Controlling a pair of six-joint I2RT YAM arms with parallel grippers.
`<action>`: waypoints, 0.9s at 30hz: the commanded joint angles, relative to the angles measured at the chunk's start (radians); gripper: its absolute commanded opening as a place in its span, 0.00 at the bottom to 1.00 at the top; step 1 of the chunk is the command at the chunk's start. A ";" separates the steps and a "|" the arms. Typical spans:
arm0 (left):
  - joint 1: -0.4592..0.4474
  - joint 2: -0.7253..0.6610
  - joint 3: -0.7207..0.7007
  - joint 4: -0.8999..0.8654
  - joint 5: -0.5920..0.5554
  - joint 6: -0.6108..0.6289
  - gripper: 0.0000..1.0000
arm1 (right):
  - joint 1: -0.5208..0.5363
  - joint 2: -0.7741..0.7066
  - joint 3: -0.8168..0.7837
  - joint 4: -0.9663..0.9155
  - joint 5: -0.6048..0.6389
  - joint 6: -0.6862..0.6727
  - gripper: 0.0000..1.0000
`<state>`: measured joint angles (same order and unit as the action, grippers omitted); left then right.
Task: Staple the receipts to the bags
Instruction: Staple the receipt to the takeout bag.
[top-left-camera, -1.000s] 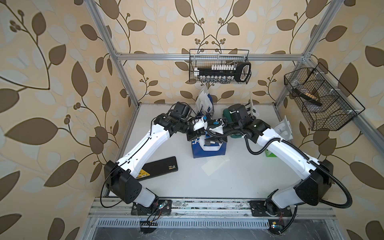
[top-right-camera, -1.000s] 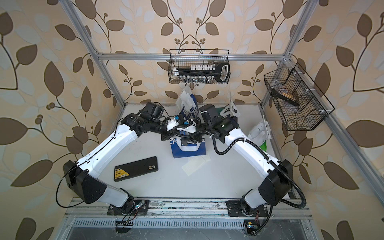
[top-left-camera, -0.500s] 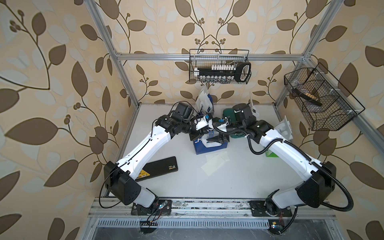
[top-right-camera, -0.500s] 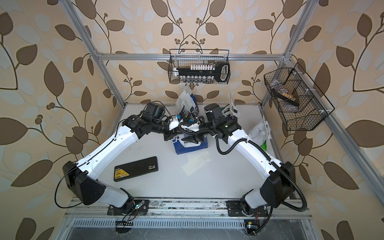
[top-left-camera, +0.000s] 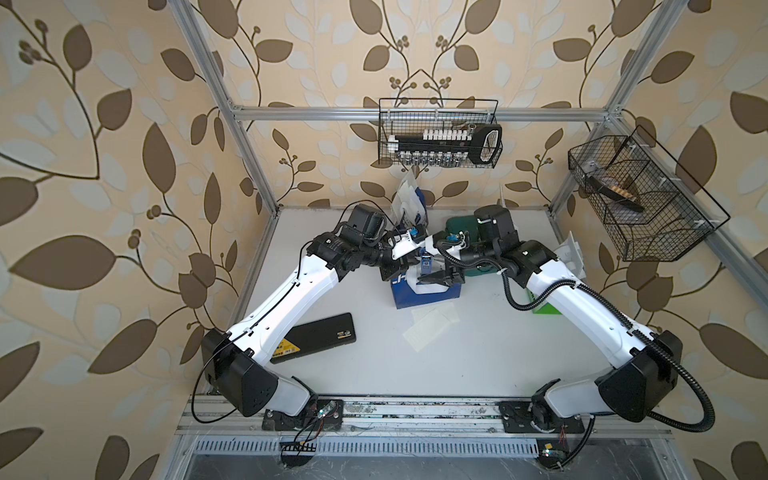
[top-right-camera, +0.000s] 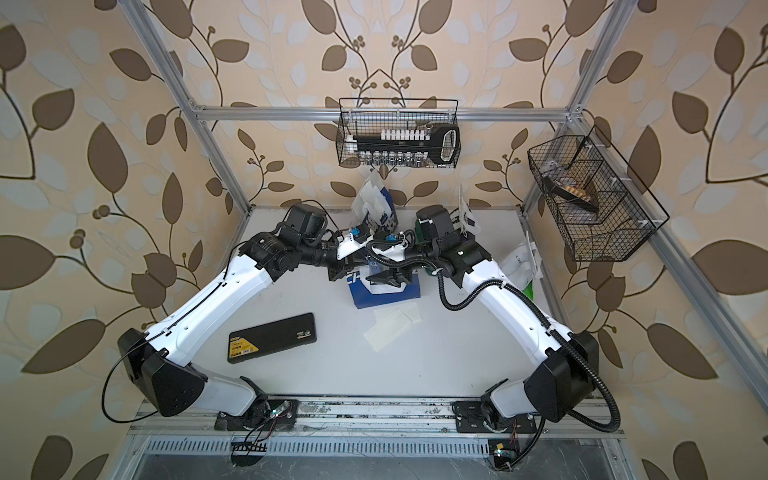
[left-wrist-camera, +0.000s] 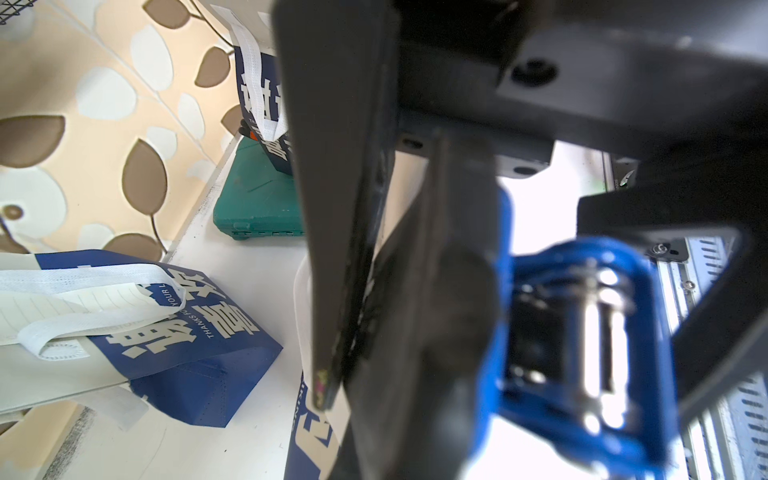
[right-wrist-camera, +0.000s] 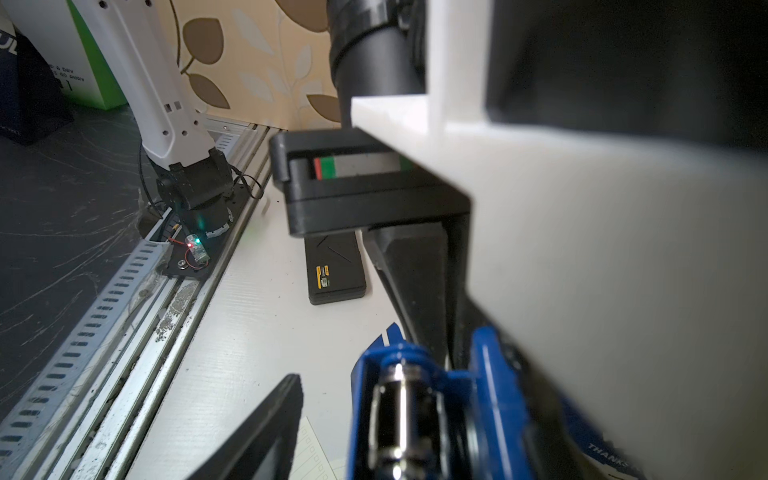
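The left arm (top-left-camera: 291, 299) and right arm (top-left-camera: 582, 309) have glossy white shells on their long links and black housings at the joints. A ribbed black conduit (top-left-camera: 508, 293) runs along the right arm. The left gripper (left-wrist-camera: 345, 395) and right gripper (top-left-camera: 436, 279) are matte black. Small screw holes (right-wrist-camera: 166, 109) dot a white link above a black base joint (right-wrist-camera: 193, 187).

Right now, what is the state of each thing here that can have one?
left gripper: shut
right gripper: open, above the blue bag
blue stapler: between the two grippers, holder unclear
blue bag: upright
loose receipts: lying flat, not stapled
black case: closed
green case: closed
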<state>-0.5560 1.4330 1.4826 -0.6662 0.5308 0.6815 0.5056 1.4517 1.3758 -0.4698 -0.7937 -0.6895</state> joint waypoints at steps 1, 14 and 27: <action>-0.082 -0.151 0.041 0.151 0.218 0.177 0.00 | -0.029 0.079 0.010 -0.079 0.194 0.066 0.71; -0.104 -0.177 0.047 0.154 0.217 0.198 0.00 | -0.023 0.146 -0.009 0.043 0.321 0.142 0.59; -0.107 -0.177 0.050 0.168 0.217 0.191 0.00 | -0.066 0.160 0.012 0.096 0.173 0.270 0.00</action>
<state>-0.5446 1.4200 1.4826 -0.6762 0.4118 0.5892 0.5087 1.5337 1.3933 -0.3573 -0.7486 -0.6872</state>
